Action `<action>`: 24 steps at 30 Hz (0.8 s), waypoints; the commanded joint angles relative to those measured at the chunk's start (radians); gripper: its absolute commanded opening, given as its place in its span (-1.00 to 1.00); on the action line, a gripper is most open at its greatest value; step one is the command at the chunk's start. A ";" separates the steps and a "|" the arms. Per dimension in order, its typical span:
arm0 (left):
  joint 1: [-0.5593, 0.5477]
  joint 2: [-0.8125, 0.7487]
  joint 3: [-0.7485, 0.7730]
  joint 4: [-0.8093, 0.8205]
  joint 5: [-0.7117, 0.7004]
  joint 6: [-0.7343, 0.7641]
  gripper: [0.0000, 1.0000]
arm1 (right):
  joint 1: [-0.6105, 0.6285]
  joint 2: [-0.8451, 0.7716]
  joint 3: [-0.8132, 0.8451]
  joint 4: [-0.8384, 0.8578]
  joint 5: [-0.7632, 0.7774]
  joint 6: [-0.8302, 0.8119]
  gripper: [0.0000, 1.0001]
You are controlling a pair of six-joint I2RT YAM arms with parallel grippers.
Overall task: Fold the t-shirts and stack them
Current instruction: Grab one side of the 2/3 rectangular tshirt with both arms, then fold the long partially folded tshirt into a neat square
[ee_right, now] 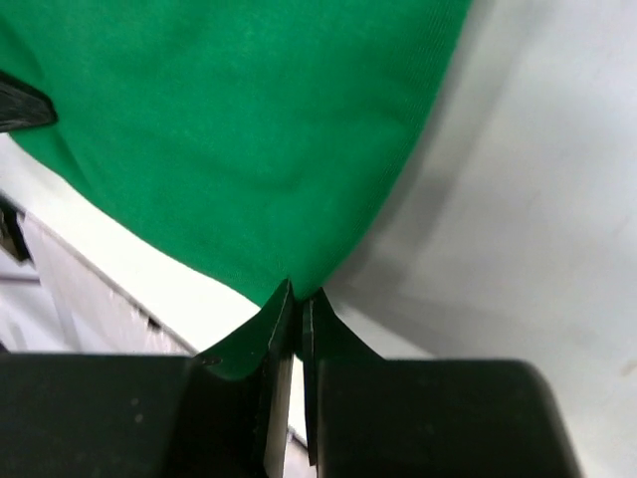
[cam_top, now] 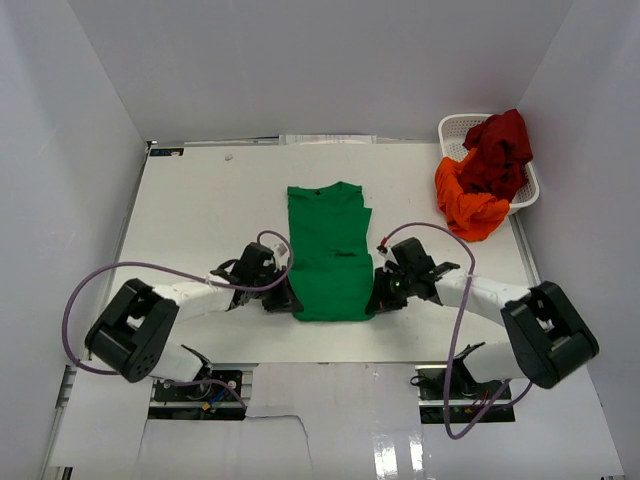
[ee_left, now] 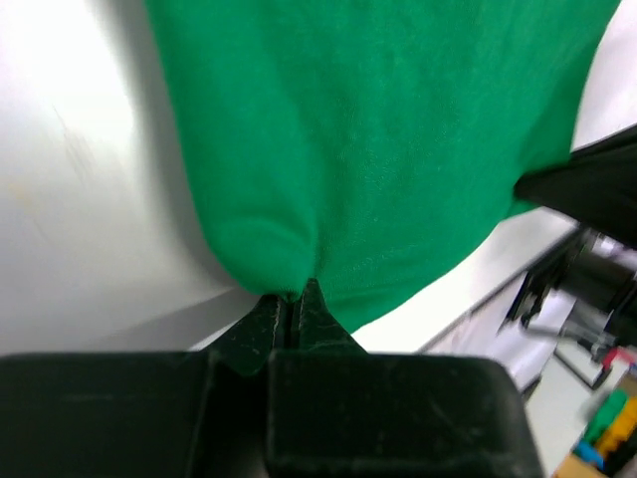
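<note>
White table bears the green t-shirt, whose near hem corners are pinched in the closed jaws of the left gripper and right gripper.

Top ext cam: high, behind arm bases, faces down + fwd. Wide, far off, takes in whole table, near edge to far edge. Left wrist cam: v. close, low, looks along left gripper at near-left corner of green t-shirt. Right wrist cam: same closeness, along right gripper, near-right corner. All 3 share shirt's near hem. Each wrist view also has a bit of the other gripper at its edge.
</note>
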 commanded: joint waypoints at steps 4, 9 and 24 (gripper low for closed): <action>-0.110 -0.189 -0.086 -0.182 -0.018 -0.114 -1.00 | 0.097 -0.276 -0.067 -0.185 0.035 0.102 -0.85; -0.112 -0.279 -0.025 -0.299 -0.061 -0.129 -1.00 | 0.122 -0.346 0.057 -0.317 0.049 0.083 -0.85; 0.191 -0.108 0.500 -0.483 -0.064 0.079 -1.00 | -0.015 -0.021 0.531 -0.388 0.054 -0.135 -0.85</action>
